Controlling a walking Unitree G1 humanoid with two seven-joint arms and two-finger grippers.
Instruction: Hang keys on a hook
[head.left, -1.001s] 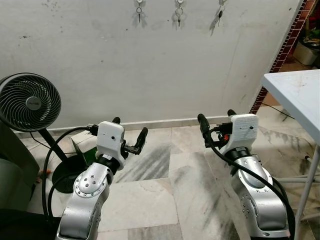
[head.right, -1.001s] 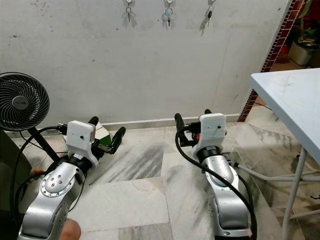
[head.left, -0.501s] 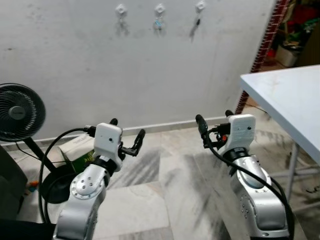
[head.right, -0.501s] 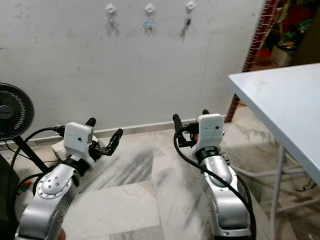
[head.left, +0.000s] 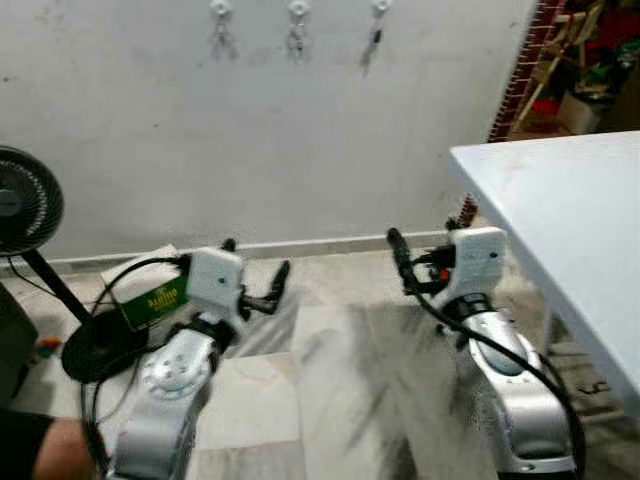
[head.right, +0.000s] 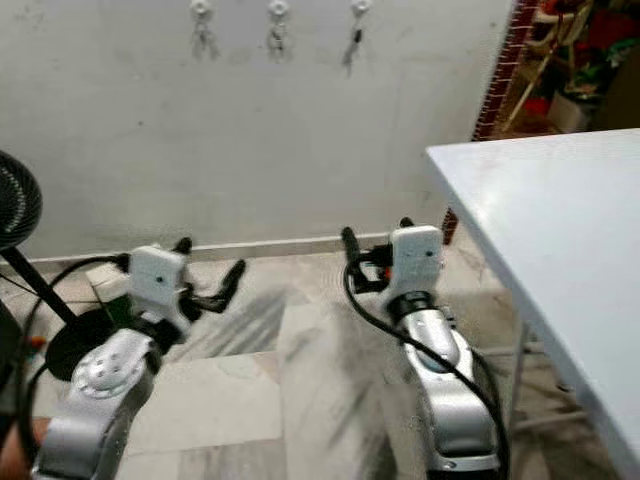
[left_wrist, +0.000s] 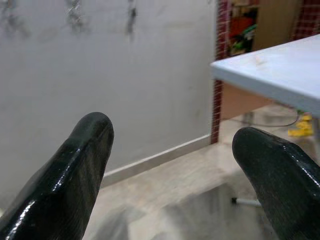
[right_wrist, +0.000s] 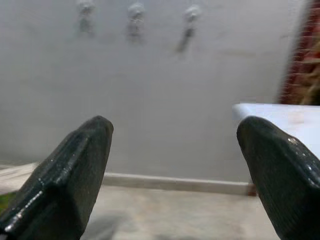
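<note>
Fan, black round pedestal type (head.left: 25, 200), far left by grey wall. Left hand (head.left: 255, 275) spread wide, holding nothing, above marble floor. Blurred key bunches (head.left: 296, 35) hang from white wall hooks (head.left: 298, 9) up top. Right hand (head.left: 430, 245) also wide and empty beside white bench (head.left: 560, 220).

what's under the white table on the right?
Under the white table: marble floor, a metal leg and something dark, too blurred to name. The tabletop covers the rest.
</note>
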